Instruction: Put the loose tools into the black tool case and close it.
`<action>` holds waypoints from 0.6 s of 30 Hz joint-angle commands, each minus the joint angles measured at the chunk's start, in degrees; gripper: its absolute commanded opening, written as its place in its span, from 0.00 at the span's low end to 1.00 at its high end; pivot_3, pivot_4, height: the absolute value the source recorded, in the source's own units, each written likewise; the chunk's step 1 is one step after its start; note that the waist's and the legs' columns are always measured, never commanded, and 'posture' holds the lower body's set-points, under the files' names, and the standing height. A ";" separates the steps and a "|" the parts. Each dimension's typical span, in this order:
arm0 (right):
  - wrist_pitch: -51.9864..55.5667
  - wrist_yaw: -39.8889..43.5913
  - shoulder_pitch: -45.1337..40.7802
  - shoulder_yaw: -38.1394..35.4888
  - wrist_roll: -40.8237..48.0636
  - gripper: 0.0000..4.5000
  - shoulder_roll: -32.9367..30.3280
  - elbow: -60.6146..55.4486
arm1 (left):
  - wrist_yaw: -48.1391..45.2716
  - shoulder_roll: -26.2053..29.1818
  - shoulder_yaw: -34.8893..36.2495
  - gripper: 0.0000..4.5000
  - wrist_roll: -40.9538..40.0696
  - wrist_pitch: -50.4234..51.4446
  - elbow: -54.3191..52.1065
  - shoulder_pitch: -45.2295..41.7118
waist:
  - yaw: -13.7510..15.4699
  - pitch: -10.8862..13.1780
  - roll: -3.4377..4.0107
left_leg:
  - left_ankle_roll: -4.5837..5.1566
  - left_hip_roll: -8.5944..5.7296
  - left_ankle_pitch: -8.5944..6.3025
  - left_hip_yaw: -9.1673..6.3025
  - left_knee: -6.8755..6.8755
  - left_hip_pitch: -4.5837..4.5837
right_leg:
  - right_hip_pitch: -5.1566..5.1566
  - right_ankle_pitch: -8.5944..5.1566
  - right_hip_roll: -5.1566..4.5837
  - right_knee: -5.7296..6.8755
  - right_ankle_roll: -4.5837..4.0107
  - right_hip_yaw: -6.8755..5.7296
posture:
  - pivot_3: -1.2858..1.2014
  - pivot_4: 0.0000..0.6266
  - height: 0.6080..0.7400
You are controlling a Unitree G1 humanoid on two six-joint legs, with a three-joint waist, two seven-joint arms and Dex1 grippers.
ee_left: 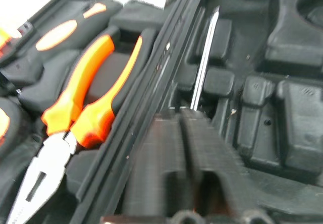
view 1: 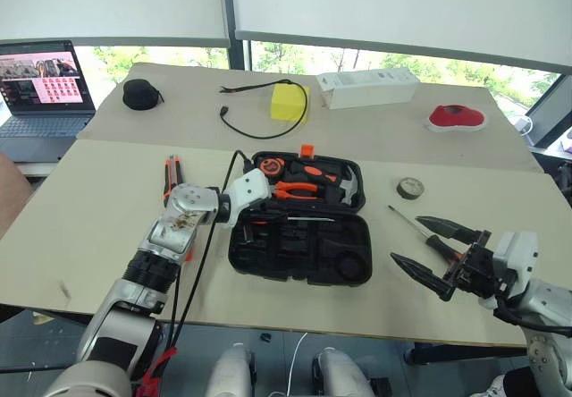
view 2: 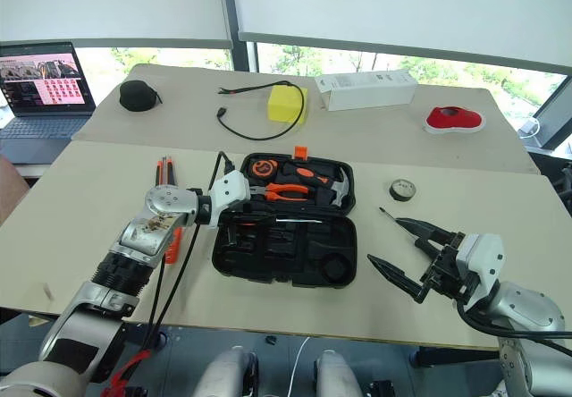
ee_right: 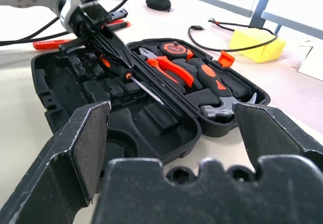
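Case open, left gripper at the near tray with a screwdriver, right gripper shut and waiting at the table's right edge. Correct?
One thing is off: the right gripper is open, not shut. The right wrist view shows its fingers spread wide with nothing between them. The rest holds: the black tool case lies open, and the left gripper is at its near tray with a screwdriver.

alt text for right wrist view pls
Open black tool case on a pale table, seen between the open right gripper fingers. The shut left gripper holds a screwdriver over the near half; pliers, hammer and tape measure fill the far half.
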 commanded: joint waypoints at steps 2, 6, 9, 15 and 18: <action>0.26 -0.99 0.49 -1.18 0.97 1.00 0.34 -2.54 | 1.46 -0.91 -1.90 0.01 2.20 3.24 1.27 -0.26 | 0.10 0.00 0.00 | 0.00 0.00 0.00 0.00 0.00 0.00 | 0.01 0.00 0.00 0.00 0.00 0.00 | 0.52 0.24 1.00; 0.44 -1.50 0.95 -1.12 1.02 1.00 0.56 -3.13 | 0.88 -1.27 -2.80 0.01 2.33 5.32 1.85 0.49 | 0.05 -0.03 0.04 | 0.00 -0.01 0.00 0.00 0.02 0.08 | 0.08 0.00 0.00 0.02 0.01 0.00 | 0.52 0.24 1.00; 0.57 -1.99 1.11 -1.00 1.07 1.00 0.73 -3.46 | 0.19 -1.63 -3.08 0.01 1.68 5.28 1.20 1.31 | 0.03 -0.10 0.16 | 0.00 -0.01 0.00 0.00 0.02 0.20 | 0.22 -0.01 0.00 0.01 0.01 0.00 | 0.52 0.24 1.00; 0.15 -3.18 2.79 -3.59 1.33 1.00 0.88 -3.71 | -0.42 -2.61 5.38 0.16 -6.40 -2.17 -1.59 3.37 | -0.03 -0.13 0.21 | 0.02 0.01 -0.03 0.00 -0.03 0.42 | 0.46 -0.03 -0.02 -0.09 0.03 0.00 | 0.52 0.24 1.00; -2.32 -2.46 6.77 -8.40 0.49 1.00 0.75 -1.67 | -6.23 0.26 13.62 0.43 -16.04 -4.40 -5.10 6.72 | 0.00 -0.12 0.21 | 0.03 0.01 -0.03 0.00 -0.01 0.30 | 0.36 -0.02 -0.03 -0.09 0.03 -0.01 | 0.52 0.24 1.00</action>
